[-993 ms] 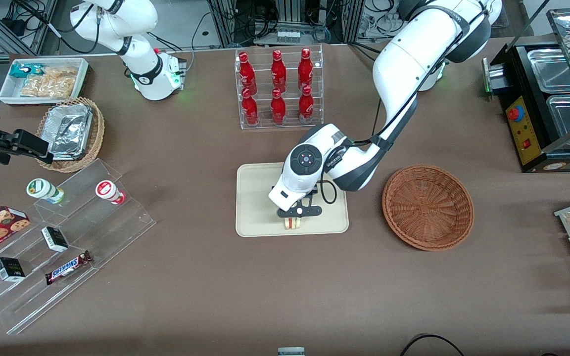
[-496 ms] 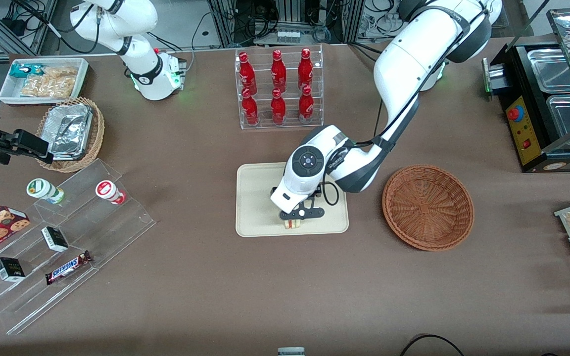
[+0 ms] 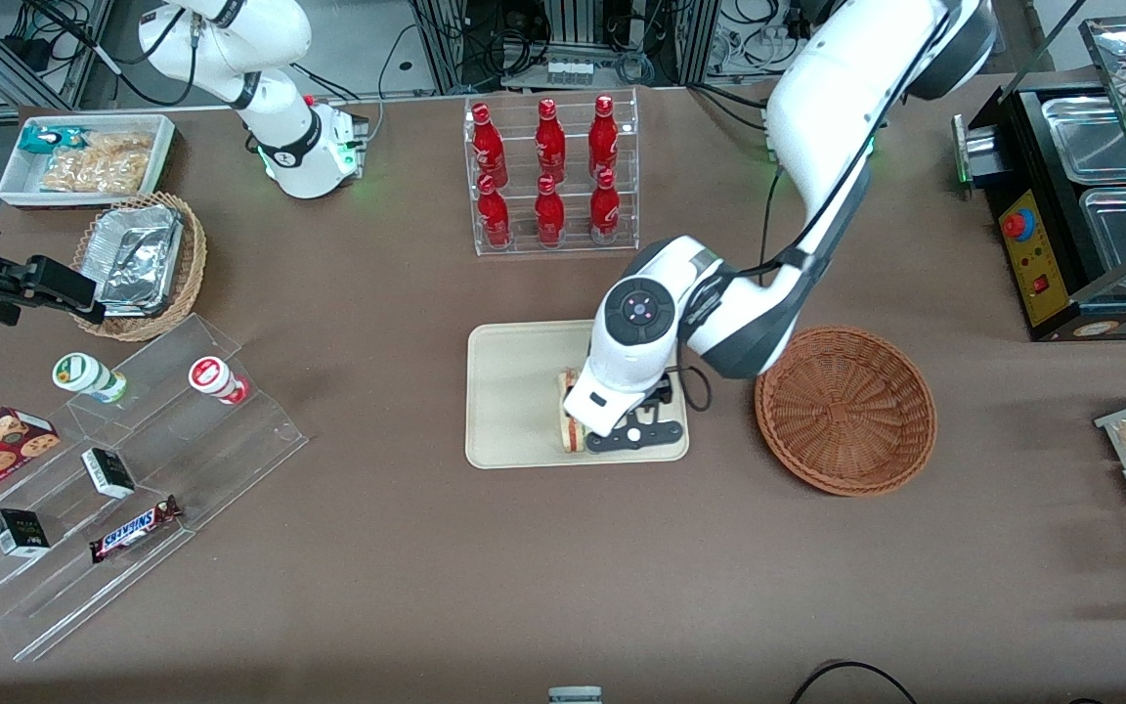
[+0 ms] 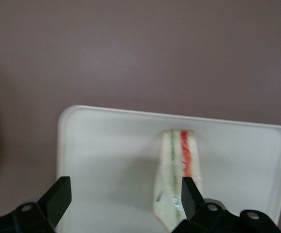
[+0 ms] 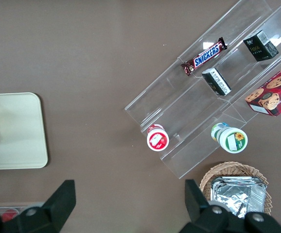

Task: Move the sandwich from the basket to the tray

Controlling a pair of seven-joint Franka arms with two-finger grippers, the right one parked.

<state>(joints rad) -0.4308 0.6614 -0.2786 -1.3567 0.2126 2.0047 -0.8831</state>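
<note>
Cream tray (image 3: 514,391) bears the sandwich (image 4: 175,177) — pincer (image 4: 123,199) hovers just above it, spread wide, grasping nothing

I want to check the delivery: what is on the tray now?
Only the sandwich lies on the tray. The open gripper hangs above it, free of the sandwich. In the front view the arm covers part of the tray.

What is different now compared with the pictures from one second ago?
The gripper has let go of the sandwich and moved sideways toward the basket; its fingers are open. The sandwich now lies free on the tray. Tray and basket stayed in place.
</note>
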